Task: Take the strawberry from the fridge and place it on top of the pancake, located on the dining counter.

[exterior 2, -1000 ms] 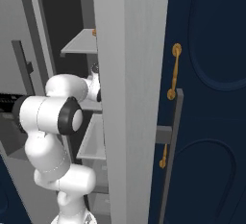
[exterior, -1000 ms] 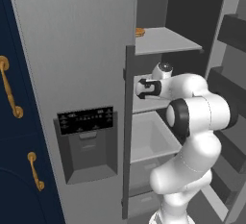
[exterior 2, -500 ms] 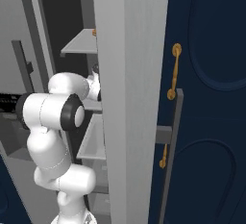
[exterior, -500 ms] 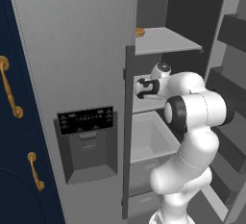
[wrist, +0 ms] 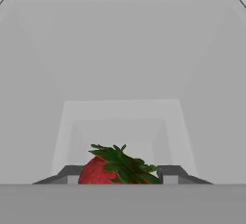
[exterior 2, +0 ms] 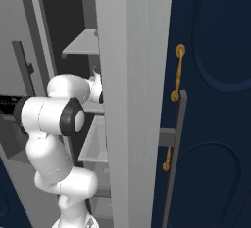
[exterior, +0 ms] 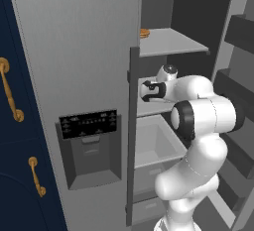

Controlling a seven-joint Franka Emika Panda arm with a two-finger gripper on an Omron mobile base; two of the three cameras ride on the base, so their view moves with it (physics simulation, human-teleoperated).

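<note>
A tall grey side-by-side fridge point(exterior: 84, 51) stands with its right-hand door swung open among navy cabinets with brass handles point(exterior: 11, 96), its pale grey shelves point(exterior: 171, 41) and a white drawer bin point(exterior: 156, 143) bared to the white arm reaching in at mid height. In the hand view the small bright red strawberry with its green leafy cap point(wrist: 113, 168) sits on a light grey fridge shelf between the two dark fingertips point(wrist: 168, 172) of the gripper point(wrist: 117, 176) — the tips have drawn in close on either side and appear to be pinching the fruit, though actual contact is partly hidden at the bottom of that view. The step in hand looks like the grasp itself. Next would come a gentle lift and a straight withdrawal clear of the shelf edge and door — then the carry to the dining counter.
</note>
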